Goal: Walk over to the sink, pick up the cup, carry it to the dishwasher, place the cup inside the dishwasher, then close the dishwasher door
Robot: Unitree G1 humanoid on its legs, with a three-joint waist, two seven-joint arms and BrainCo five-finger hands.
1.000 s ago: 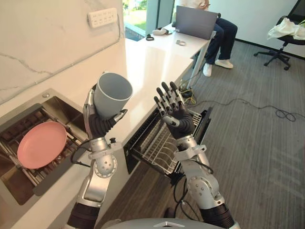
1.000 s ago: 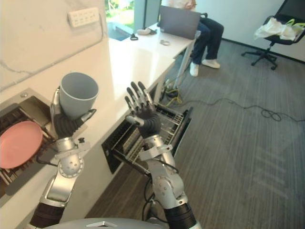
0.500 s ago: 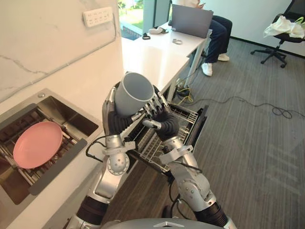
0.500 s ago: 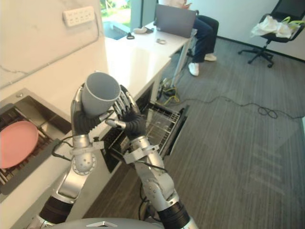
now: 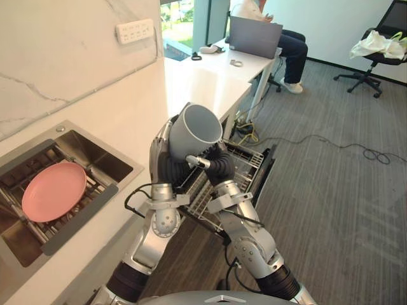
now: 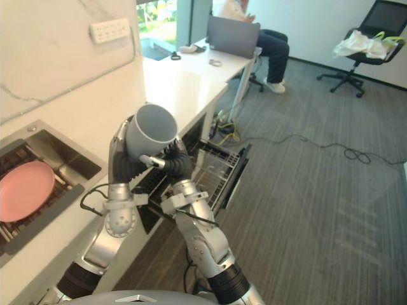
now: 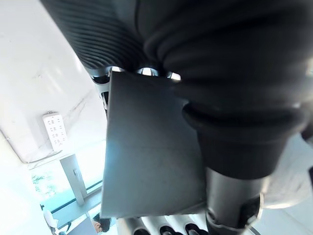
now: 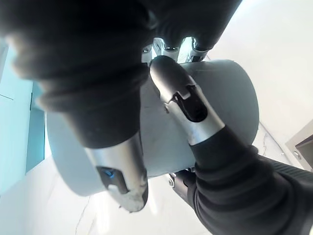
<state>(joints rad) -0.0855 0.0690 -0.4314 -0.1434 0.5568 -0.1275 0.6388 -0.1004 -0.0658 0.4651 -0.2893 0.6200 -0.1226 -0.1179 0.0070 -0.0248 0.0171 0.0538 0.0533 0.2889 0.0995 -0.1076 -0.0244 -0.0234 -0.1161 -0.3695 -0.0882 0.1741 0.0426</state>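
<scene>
So the robot's got the cup (image 5: pixel 198 130) up in the air in front of its chest, out past the front edge of the counter (image 5: pixel 197 82) and more or less above the pulled-out dishwasher rack (image 5: pixel 249 160). It's tilted, with the mouth pointing up and away from the wall. Both hands are on it: the left hand (image 5: pixel 166 166) has its fingers curled round the wall from the sink side, and the right hand (image 5: pixel 219 166) is wrapped on from the other side, thumb laid across the wall and fingers round the back. The wrist views show that pretty clearly.

The sink (image 5: pixel 95 159) is off by the near left end of the counter with a pink plate (image 5: pixel 54 190) lying in it, well apart from all this.

My guess on handling: a plain grey cup, no handle that I can see, stiff and probably light, but the wall looks smooth, so metal fingers could slide on it. I'd keep the hold around the middle of the wall, not the rim — and if it's ceramic, a drop onto that wire rack wouldn't be great.
</scene>
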